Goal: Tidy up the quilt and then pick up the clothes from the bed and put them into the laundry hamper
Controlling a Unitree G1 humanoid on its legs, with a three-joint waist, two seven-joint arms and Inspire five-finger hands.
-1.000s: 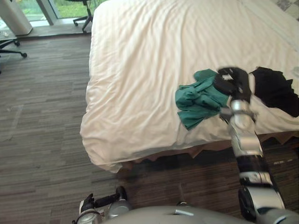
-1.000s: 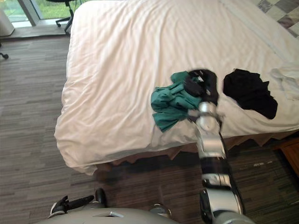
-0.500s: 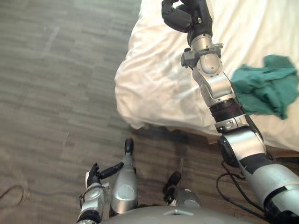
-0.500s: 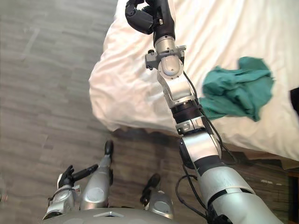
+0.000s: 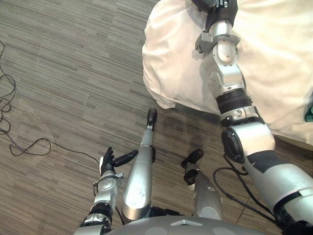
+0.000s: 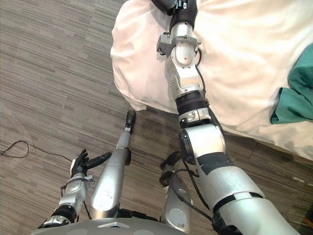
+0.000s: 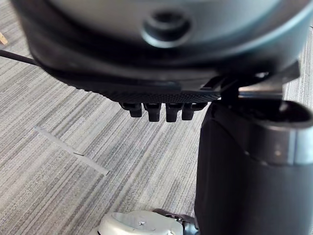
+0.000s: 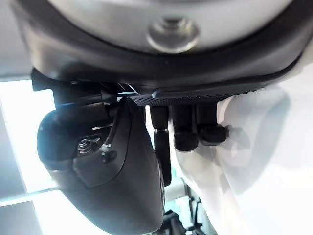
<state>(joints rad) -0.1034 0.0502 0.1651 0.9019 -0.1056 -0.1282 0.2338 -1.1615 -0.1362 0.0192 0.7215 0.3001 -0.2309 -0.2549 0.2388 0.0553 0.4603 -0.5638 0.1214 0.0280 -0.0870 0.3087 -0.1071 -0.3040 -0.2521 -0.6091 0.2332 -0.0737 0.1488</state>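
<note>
The white quilt (image 5: pixel 181 63) hangs over the bed's near corner and its edge droops toward the floor. My right arm stretches up across that corner. My right hand (image 6: pixel 168 3) is at the far end of it, over the quilt (image 8: pixel 264 161). Its fingers (image 8: pixel 186 137) are curled, with no cloth between them and the thumb. A green garment (image 6: pixel 299 93) lies on the quilt to the right of the arm, well apart from the hand. My left hand (image 5: pixel 108 160) hangs low beside me over the floor with its fingers straight.
Grey-brown plank flooring (image 5: pixel 63 73) lies left of the bed and in front of it. A short pale strip of tape (image 7: pixel 73 152) is stuck to the floor. The bed's dark base (image 6: pixel 146 108) shows under the drooping quilt corner.
The camera has swung down and left, so the bed corner and green garment sit further right. The right hand has reached further across the quilt corner. The left hand has stayed low.
</note>
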